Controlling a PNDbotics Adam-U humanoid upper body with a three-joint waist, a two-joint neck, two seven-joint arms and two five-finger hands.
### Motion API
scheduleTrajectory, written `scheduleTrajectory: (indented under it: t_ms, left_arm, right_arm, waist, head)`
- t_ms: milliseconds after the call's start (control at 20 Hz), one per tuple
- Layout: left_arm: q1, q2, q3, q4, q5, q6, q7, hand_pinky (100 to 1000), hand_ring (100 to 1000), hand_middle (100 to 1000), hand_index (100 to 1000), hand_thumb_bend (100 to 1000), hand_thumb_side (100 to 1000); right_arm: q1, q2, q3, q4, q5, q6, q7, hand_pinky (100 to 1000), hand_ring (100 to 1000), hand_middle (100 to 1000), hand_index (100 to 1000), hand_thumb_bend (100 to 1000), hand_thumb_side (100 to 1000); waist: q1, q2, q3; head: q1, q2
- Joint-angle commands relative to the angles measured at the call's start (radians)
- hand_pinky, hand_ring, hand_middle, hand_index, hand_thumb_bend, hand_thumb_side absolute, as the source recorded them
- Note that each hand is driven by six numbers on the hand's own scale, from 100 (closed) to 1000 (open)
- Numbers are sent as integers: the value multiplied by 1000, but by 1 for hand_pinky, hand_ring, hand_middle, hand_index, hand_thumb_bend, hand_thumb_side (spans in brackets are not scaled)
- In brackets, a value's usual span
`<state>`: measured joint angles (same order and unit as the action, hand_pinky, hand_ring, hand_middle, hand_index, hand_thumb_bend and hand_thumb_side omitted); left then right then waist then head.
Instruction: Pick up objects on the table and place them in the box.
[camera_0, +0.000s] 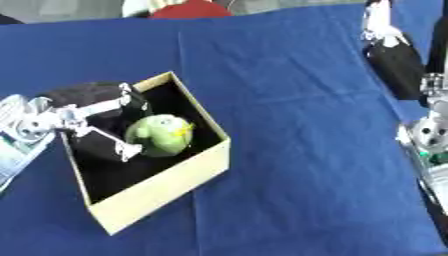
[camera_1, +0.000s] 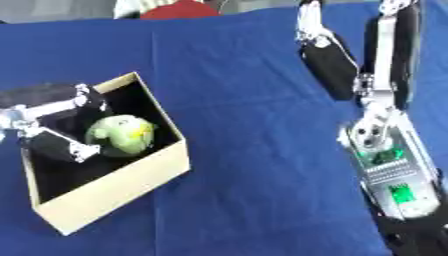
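Blue cloth (camera_0: 289, 150) covers the whole table, creased in a few straight fold lines; along the far edge a red rounded shape (camera_0: 191, 10) and something white beside it show past the cloth, not identifiable; cardboard box (camera_0: 166, 192) sits near the left edge of the table, turned at an angle so one corner points toward the near edge; its walls are pale tan, its inside black; green toy (camera_0: 159, 134), round and plush-looking with a small yellow mark on its right side, lies inside the box, in the far half, close to the far-right wall; left hand (camera_0: 103, 127) reaches in over the left wall of the box; its fingers and thumb are curled around the left side of the toy, one dark finger above it and one below, touching it; whether the toy rests on the box floor or hangs in the grip cannot be told; right hand (camera_1: 328, 62) hangs over the far right part of the table, well apart from the box; its dark fingers look straight and relaxed, pointing toward the far edge, holding nothing; the forearm below it shows a green circuit board (camera_1: 401, 192).
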<state>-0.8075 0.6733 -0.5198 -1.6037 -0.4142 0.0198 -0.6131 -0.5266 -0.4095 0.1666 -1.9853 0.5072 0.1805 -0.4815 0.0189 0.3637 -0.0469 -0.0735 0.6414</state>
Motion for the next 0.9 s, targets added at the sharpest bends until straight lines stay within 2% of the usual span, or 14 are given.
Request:
scheduleTrajectory:
  t_ms: [50, 100, 150, 200, 250, 300, 400, 600, 750, 900]
  left_arm:
    - [-10, 9, -1, -6, -2, -5, -40, 405, 529, 536, 683, 100, 156]
    - [-12, 10, -1, -16, 0, -10, -51, 427, 548, 556, 700, 100, 172]
    - [-15, 11, 0, -29, 3, -16, -62, 454, 570, 575, 715, 100, 224]
    - [-19, 13, 4, -43, 4, -22, -71, 468, 581, 584, 724, 143, 309]
    - [-24, 16, 7, -57, 3, -29, -77, 469, 584, 586, 725, 208, 358]
    - [-28, 20, 9, -68, 2, -35, -83, 472, 597, 598, 735, 332, 450]
    - [-35, 25, 11, -83, 3, -44, -99, 487, 639, 640, 769, 486, 552]
    - [-38, 31, 14, -94, 1, -55, -145, 556, 737, 738, 837, 634, 618]
    - [-44, 33, 29, -102, -13, -62, -171, 573, 753, 751, 839, 656, 640]
    - [-60, 33, 55, -112, -38, -65, -156, 567, 748, 742, 820, 600, 647]
  right_arm:
    - [-6, -6, -5, -15, -7, -2, -4, 940, 756, 734, 884, 100, 552]
    - [-5, -6, -5, -15, -7, -2, -4, 940, 755, 733, 883, 100, 552]
    - [-3, -7, -5, -15, -8, -2, -4, 939, 755, 732, 883, 100, 552]
    - [-2, -7, -5, -15, -8, -2, -4, 940, 755, 732, 884, 100, 553]
    - [0, -7, -5, -15, -8, -2, -5, 940, 755, 732, 883, 100, 553]
    - [1, -7, -5, -15, -9, -2, -6, 940, 755, 732, 883, 100, 553]
    - [3, -6, -6, -15, -8, -3, -8, 940, 755, 732, 884, 100, 554]
    - [6, -7, -6, -15, -7, -3, -9, 940, 755, 731, 883, 100, 553]
    - [11, -8, -7, -15, -7, -3, -10, 941, 755, 731, 884, 100, 555]
    - [15, -7, -6, -15, -8, -5, -11, 941, 755, 731, 884, 100, 555]
  waist:
    - [0, -21, 1]
    - [0, -21, 2]
    - [0, -22, 3]
    - [0, -23, 4]
    - [1, -24, 6]
    - [1, -25, 7]
    - [3, -27, 8]
    - [6, -32, 11]
    - [9, -35, 15]
    - [11, -39, 20]
  head:
    - [1, 6]
    - [1, 6]
    - [-1, 5]
    - [-3, 5]
    - [-4, 5]
    - [-3, 5]
    - [-2, 3]
    - [-6, 4]
    - [-9, 5]
    - [-11, 6]
